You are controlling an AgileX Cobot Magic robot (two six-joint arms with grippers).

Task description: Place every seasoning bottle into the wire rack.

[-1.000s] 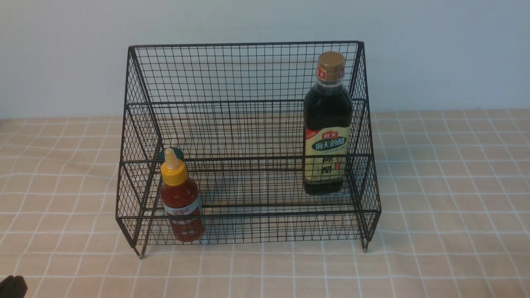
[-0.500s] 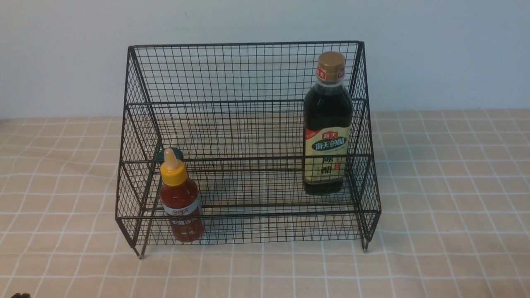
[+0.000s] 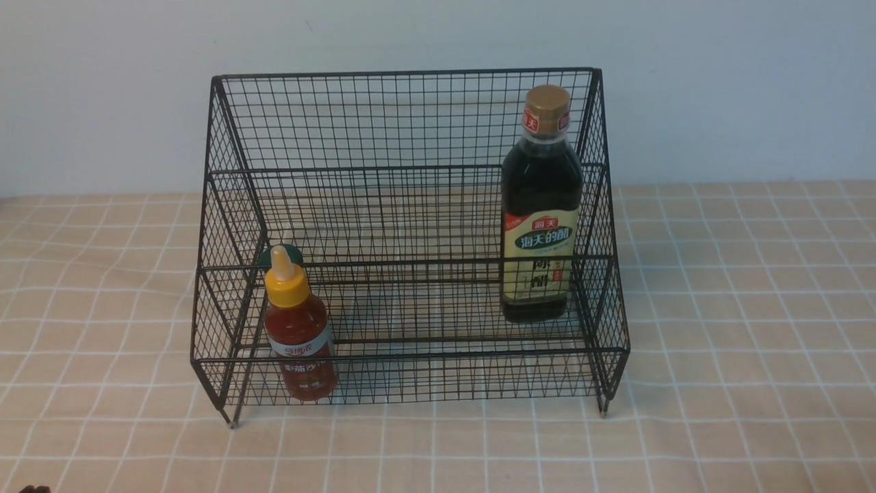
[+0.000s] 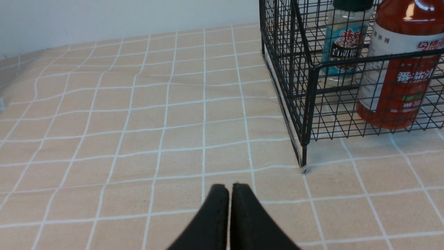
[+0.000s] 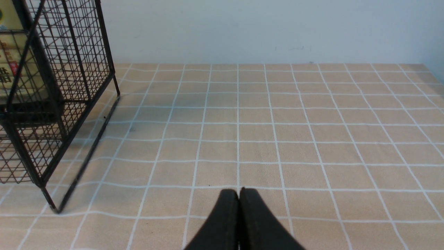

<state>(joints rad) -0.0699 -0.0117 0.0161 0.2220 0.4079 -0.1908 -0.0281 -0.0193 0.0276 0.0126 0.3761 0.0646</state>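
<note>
The black wire rack point(image 3: 410, 123) stands at the middle of the checked cloth. The tall dark bottle point(image 3: 540, 205) with gold cap stands inside at its right end. The red sauce bottle point(image 3: 300, 335) with yellow nozzle stands in the lower front tier at the left. The green-lidded jar point(image 3: 282, 253) is mostly hidden behind it; it shows in the left wrist view point(image 4: 343, 41) beside the red bottle point(image 4: 399, 69). My left gripper point(image 4: 229, 189) is shut and empty, near the rack's front left foot point(image 4: 303, 163). My right gripper point(image 5: 238, 192) is shut and empty, right of the rack point(image 5: 52, 104).
The checked beige tablecloth point(image 3: 753, 308) covers the table to both sides and in front of the rack. A pale wall point(image 3: 718, 82) rises directly behind the rack. A dark bit of my left arm point(image 3: 31, 489) shows at the bottom left corner.
The dark part of my left arm at the bottom left corner has drawn back almost out of the front view. The rack and bottles have not moved.
</note>
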